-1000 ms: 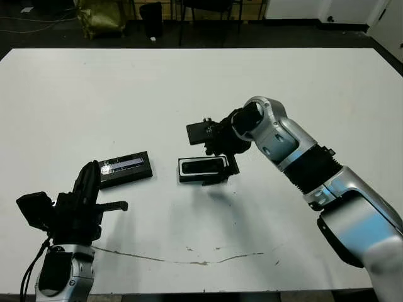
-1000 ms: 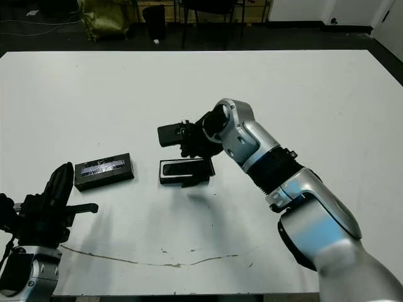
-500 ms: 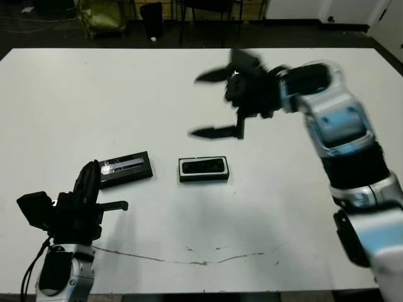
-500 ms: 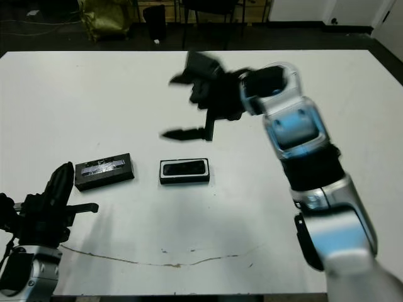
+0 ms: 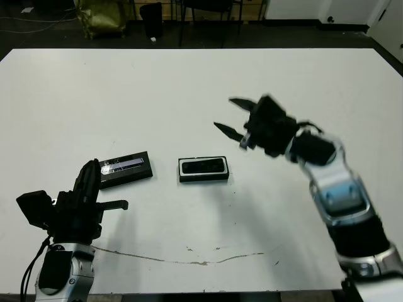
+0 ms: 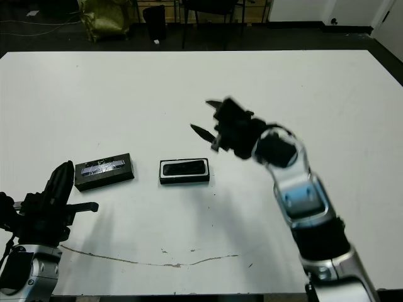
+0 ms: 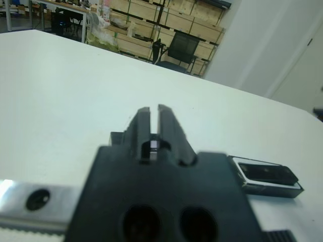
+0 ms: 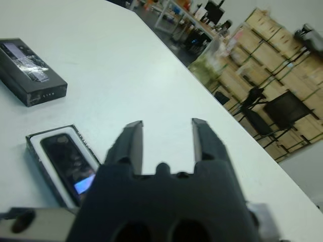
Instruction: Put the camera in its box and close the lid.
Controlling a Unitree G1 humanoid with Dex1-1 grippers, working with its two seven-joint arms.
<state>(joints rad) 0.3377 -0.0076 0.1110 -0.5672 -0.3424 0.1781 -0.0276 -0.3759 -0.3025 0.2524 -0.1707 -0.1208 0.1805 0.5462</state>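
— What is sitting in the box at this moment?

— The camera is lying flat inside it, framed all round by the white lining. In the right wrist view a pale bluish patch is showing at one end of the camera. The box is resting near the middle of the white table, uncovered.

— And where is the lid lying?

— It is lying flat on the table beside the box on the robot's left, apart from it with a strip of bare table between them, its silvery stripe facing up.

— What are the grippers doing?

— The right gripper is hanging in the air above the table, beyond the box and to its right, touching nothing. Its two fingers are spread wide with nothing between them. The left gripper is sitting low near the table's near edge, just on the near side of the lid. Its fingers are pressed together with only a thin slit between them, and they are holding nothing.

— How much room is lying around the things?

— The box and lid are both sitting well in from every edge. Bare white surface is stretching away on the far side and toward the right edge. A thin dark line is running across the table near the front edge, well clear of the box.
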